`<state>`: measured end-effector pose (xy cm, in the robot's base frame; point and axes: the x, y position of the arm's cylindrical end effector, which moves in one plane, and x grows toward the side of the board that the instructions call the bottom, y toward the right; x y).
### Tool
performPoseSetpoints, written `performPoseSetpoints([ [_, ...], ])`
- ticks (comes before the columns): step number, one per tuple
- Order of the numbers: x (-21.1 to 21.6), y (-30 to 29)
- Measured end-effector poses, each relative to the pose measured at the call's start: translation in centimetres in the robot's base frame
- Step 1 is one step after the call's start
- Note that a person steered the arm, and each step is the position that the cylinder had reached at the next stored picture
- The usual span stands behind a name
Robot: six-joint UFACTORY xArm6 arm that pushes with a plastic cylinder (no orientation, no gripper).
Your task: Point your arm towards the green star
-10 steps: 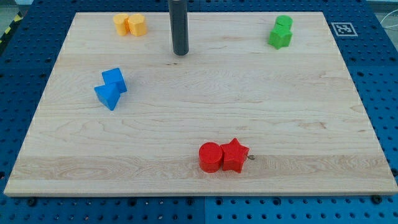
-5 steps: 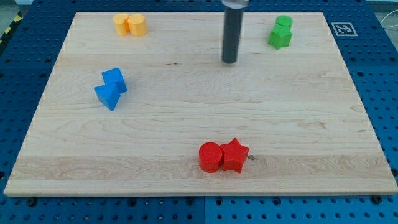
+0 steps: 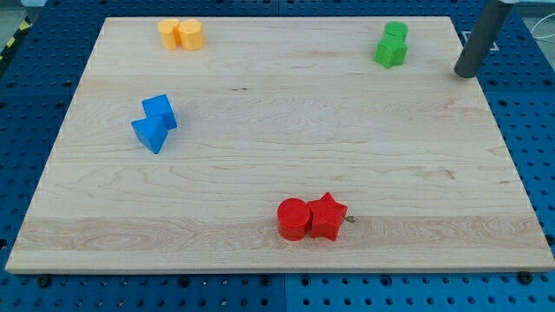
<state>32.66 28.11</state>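
Note:
The green star (image 3: 389,54) lies near the board's top right corner, touching a green cylinder (image 3: 395,33) just above it. My tip (image 3: 466,73) stands at the board's right edge, to the right of the green star and slightly below it, well apart from it. The dark rod leans up to the view's top right.
Two yellow blocks (image 3: 181,34) sit at the top left. A blue cube (image 3: 159,111) and a blue triangular block (image 3: 148,134) sit at the left. A red cylinder (image 3: 293,218) and red star (image 3: 328,217) touch near the bottom middle. A marker tag (image 3: 479,39) sits at the board's top right.
My tip has swept from the top middle of the board across to the right edge, passing below the green blocks. No block has moved.

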Motion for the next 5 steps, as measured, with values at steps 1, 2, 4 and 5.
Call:
performPoseSetpoints([
  [1,0.0,0.0],
  [2,-0.3,0.6],
  [4,-1.7,-0.4],
  [5,-2.7,-3.2],
])
